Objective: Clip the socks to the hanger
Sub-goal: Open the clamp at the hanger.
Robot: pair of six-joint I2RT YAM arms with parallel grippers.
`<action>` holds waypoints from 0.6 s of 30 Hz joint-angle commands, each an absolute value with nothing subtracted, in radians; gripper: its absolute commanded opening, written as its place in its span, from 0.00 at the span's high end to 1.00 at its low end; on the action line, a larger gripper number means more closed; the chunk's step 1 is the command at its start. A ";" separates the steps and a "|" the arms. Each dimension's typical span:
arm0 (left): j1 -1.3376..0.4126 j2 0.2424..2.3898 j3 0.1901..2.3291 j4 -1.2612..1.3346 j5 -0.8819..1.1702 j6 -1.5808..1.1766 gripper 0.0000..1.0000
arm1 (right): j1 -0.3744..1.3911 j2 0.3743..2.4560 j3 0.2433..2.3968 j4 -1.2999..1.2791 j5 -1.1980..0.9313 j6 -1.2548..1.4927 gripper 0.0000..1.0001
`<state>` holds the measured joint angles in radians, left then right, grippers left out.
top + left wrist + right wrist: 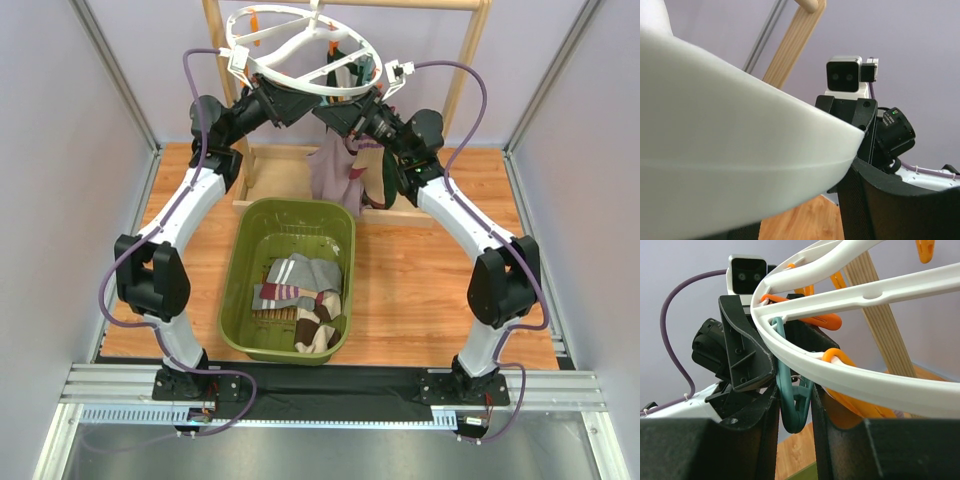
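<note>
the right claw [795, 412] pinches a teal clip [791, 390] under the hanger [855, 375], one finger on each side of it. the left claw [258, 88] sits at the ring's rim, about seven o'clock in the top view; i cannot tell whether it grips. to do this step well, squeeze the clip squarely so its mouth gapes, and steady the ring so it doesn't swing. no sock is in either claw. the loose socks [300, 290] lie in the green basket [240, 260] on the counter [430, 280], six o'clock from both claws and well apart. two hung socks [332, 168] dangle just beside the right claw at six o'clock.
</note>
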<state>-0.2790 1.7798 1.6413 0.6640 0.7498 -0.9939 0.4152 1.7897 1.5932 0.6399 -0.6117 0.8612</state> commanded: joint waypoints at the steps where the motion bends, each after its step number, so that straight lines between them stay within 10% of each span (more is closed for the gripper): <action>1: -0.278 1.798 1.681 0.683 0.759 -1.019 0.41 | 0.422 1.801 1.629 0.695 -0.646 0.885 1.00; 16: -0.278 1.790 1.692 0.615 0.744 -1.017 0.67 | 0.442 1.796 1.634 0.660 -0.629 0.833 1.00; 18: -0.278 1.793 1.697 0.600 0.742 -1.019 0.84 | 0.443 1.795 1.634 0.649 -0.627 0.830 0.81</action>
<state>-0.2790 1.7920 1.6600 0.6392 0.7727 -1.0241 0.4267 1.8149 1.6016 0.6418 -0.6113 0.8490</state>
